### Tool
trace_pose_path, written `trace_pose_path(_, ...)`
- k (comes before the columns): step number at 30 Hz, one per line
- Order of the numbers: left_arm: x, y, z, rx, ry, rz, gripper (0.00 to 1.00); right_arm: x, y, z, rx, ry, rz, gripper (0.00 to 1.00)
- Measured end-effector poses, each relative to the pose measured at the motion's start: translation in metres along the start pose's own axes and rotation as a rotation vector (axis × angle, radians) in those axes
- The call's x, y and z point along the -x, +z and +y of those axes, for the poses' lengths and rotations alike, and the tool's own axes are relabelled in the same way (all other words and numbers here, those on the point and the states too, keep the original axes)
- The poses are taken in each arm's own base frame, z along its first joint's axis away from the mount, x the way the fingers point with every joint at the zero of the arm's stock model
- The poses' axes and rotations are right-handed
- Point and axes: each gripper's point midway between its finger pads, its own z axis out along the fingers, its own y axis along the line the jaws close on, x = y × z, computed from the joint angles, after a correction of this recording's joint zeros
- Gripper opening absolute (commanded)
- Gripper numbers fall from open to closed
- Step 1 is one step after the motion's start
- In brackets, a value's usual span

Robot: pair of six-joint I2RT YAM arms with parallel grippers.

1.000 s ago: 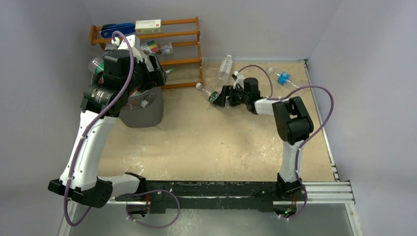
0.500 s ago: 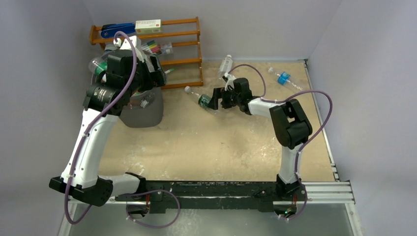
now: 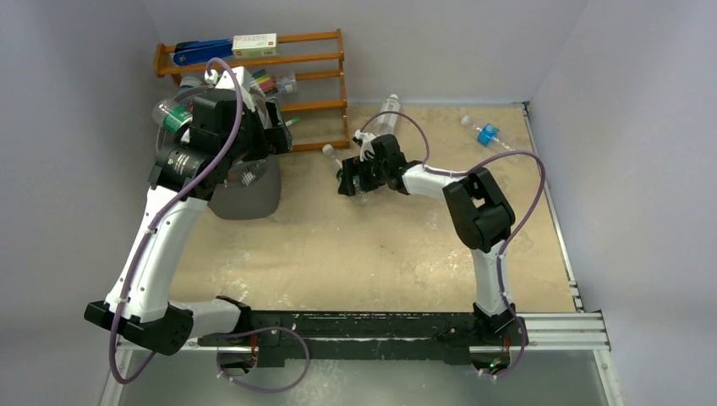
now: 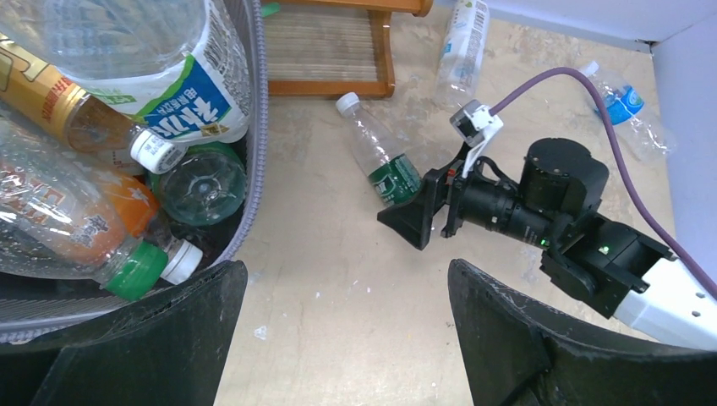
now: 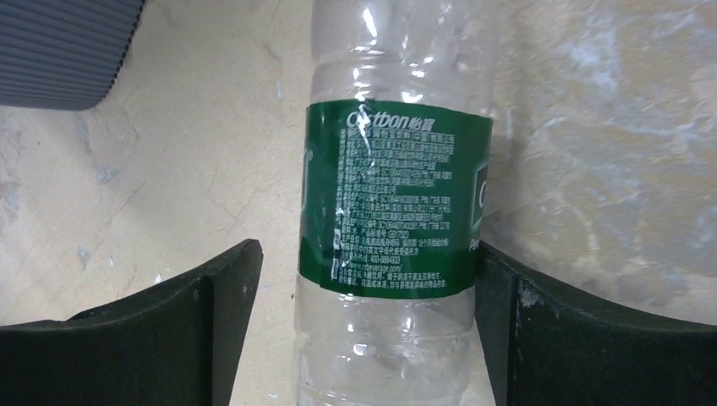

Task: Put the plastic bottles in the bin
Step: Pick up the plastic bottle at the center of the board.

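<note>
Up close, from the right wrist alone: clear bottle point(image 5: 389, 220) with a green label, lying on the table point(image 5: 194, 127) between the spread fingers of the right claw point(image 5: 368, 258). Small gap at one finger, the other finger right at the label. Not pinched yet.

From the left wrist alone: bin point(image 4: 258, 127) stuffed with bottles point(image 4: 110, 101). Left claw point(image 4: 342, 279) spread wide by the rim, holding nothing.

From above: bin mostly hidden under the left arm, rack point(image 3: 313, 59) behind it, a blue-label bottle point(image 3: 486, 134) far back on the table.
</note>
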Motion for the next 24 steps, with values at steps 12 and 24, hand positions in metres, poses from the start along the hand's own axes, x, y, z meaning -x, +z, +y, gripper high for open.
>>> trace_pose_path(12, -0.01, 0.007, -0.016, -0.06, -0.031, 0.053, 0.94, -0.035, -0.035, 0.017, -0.039, 0.043, 0.038, 0.5)
trace_pose_path(24, -0.031, 0.026, -0.038, -0.155, -0.125, 0.131, 0.94, -0.016, -0.133, 0.113, 0.122, 0.065, -0.154, 0.51)
